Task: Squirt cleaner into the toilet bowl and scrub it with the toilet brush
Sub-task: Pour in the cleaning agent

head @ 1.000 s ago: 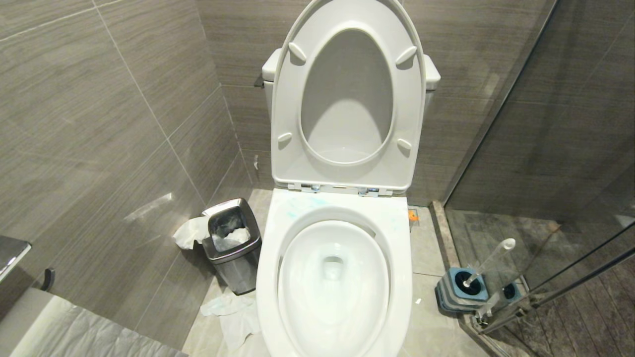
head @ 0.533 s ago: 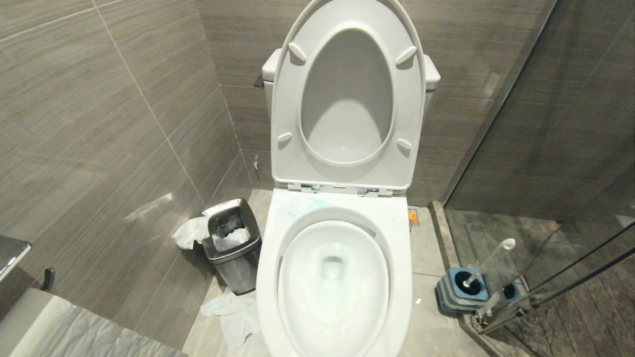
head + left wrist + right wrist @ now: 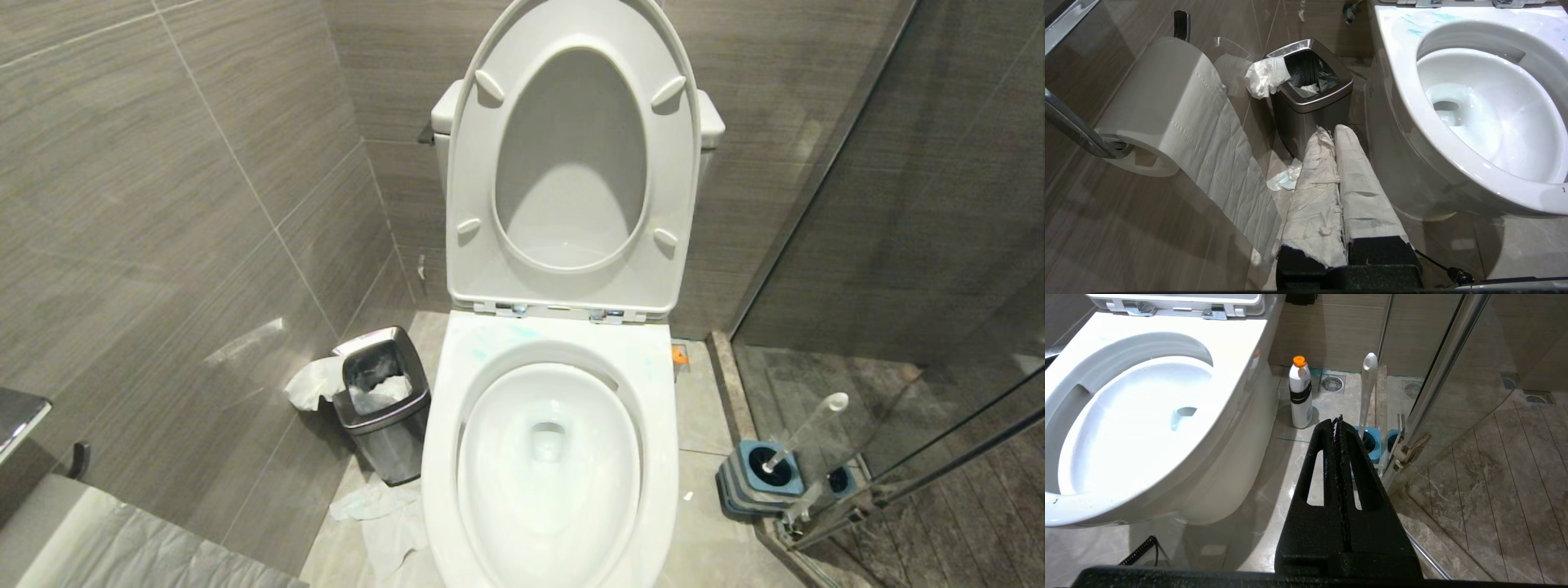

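The white toilet bowl (image 3: 660, 457) stands open, with seat and lid (image 3: 571, 278) raised against the tank. Thin turquoise smears of cleaner (image 3: 490, 343) streak the back of the rim, and these smears (image 3: 1425, 20) also show in the left wrist view. On the floor to the bowl's right, the toilet brush (image 3: 804, 433) leans in its blue-topped holder (image 3: 755, 482). My right gripper (image 3: 1338, 418) is shut and empty, low beside the bowl and short of the brush handle (image 3: 1367, 388). A white bottle with an orange cap (image 3: 1300, 394) stands by the bowl's base. On the bowl's other side my left gripper (image 3: 1333, 128), its fingers wrapped in white paper, is shut and empty.
A steel waste bin (image 3: 384, 400) with crumpled tissue sits left of the bowl. More tissue (image 3: 384, 514) lies on the floor. A toilet paper roll (image 3: 1163, 106) hangs on the left wall. A glass shower door (image 3: 898, 245) closes off the right, just behind the brush holder.
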